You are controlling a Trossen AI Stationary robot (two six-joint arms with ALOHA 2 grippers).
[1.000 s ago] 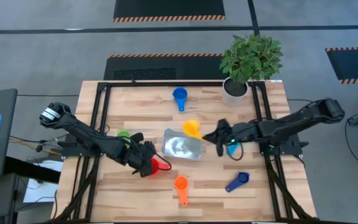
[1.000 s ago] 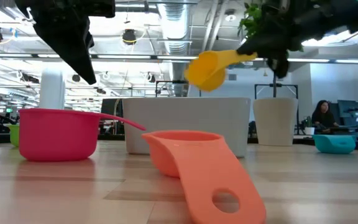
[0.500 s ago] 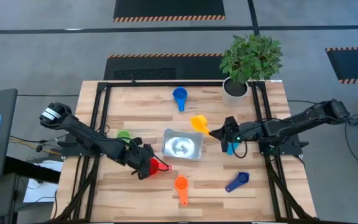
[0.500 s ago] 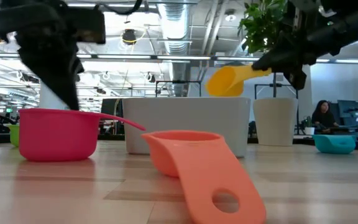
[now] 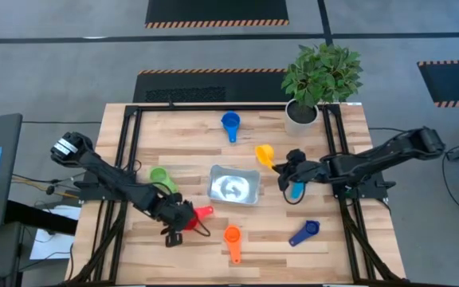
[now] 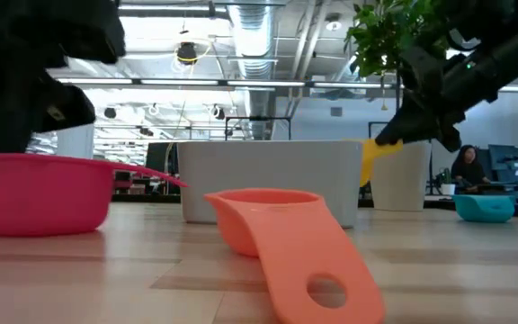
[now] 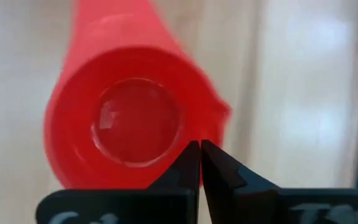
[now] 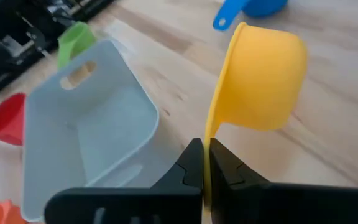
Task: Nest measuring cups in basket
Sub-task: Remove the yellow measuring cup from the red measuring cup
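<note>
**One cup gripped, none in the basket yet**

Right hand [image 5: 281, 170], right of centre in the high view, is clenched on the flat handle of the yellow cup [image 5: 264, 153]; wrist view shows the handle pinched edge-on btwn the fingers, bowl tipped sideways. Left hand [image 7: 200, 163], lower left of the high view, has its fingers shut on nothing, just over the rim of the red cup [image 7: 132, 121] w/ the cup sitting on the worktop [image 5: 341, 239]. Basket [image 5: 234, 186] sits mid-frame, nothing in it that we can see.

How we'd do this step well:
- Bring yellow over the basket centre, level the bowl first, then lower; a tilted cup will prob. catch the wall.
- Keep the handle pointing along the basket's long side so later cups stack the same way.
- No grip on red yet; once it's held we'd lift slow & watch for a slip or swing.
- One arm over the basket at a time; the hands are near enough to clash.

Materials/shapes: cups are smooth moulded plastic, round bowls w/ short flat handles; the orange cup [image 6: 281, 236] shows a hanging hole at its handle end. Basket is a rectangular tray w/ rounded corners, shiny in the high view, pale w/ a cut-out grip slot in the right wrist view. Worktop is light wood planks. Green cup [image 5: 159, 175] lies left of the basket, blue cup [image 5: 230, 123] above it, dark blue cup [image 5: 306, 232] lower right.
</note>
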